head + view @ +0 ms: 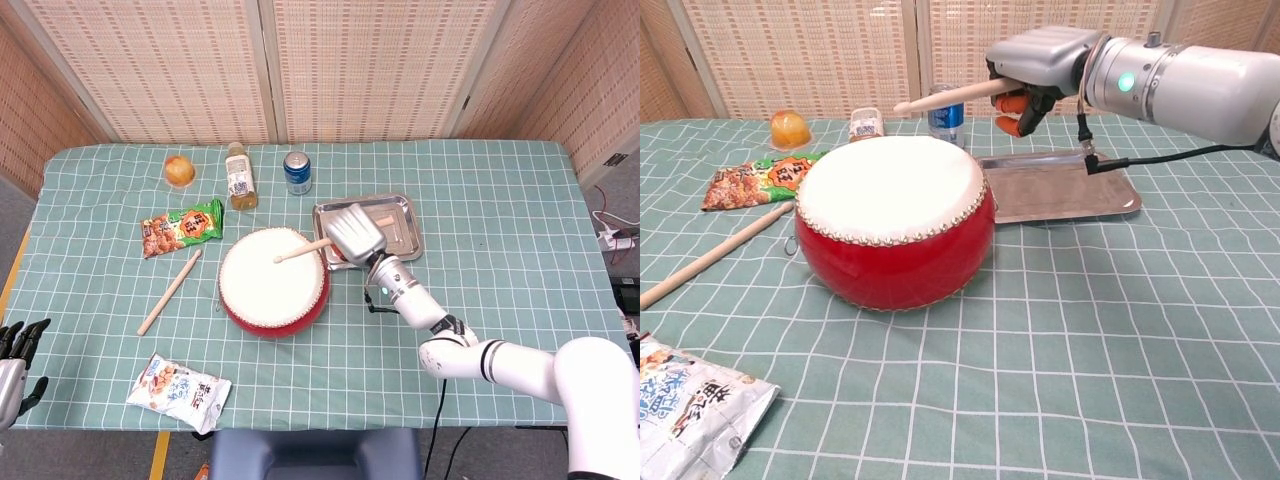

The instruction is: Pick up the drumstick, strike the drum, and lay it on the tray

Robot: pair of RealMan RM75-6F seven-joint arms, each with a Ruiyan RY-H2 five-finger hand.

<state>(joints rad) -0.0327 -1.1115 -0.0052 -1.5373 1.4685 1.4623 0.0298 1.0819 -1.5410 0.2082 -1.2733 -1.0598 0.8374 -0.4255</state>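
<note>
A red drum (pixel 272 284) (pixel 894 221) with a white skin stands mid-table. My right hand (pixel 356 235) (pixel 1035 68) grips a wooden drumstick (pixel 302 249) (pixel 947 96), whose tip hangs in the air above the skin, apart from it. The metal tray (pixel 402 222) (pixel 1080 192) lies just right of the drum, under and behind the hand. A second drumstick (pixel 170 291) (pixel 712 256) lies on the cloth left of the drum. My left hand (pixel 18 355) shows at the head view's bottom left edge, off the table, with fingers apart and nothing in it.
A blue can (pixel 297 172), a tea bottle (pixel 239 177) and an orange jelly cup (pixel 179 170) stand behind the drum. One snack bag (pixel 181 228) lies to its left, another (pixel 181 392) near the front edge.
</note>
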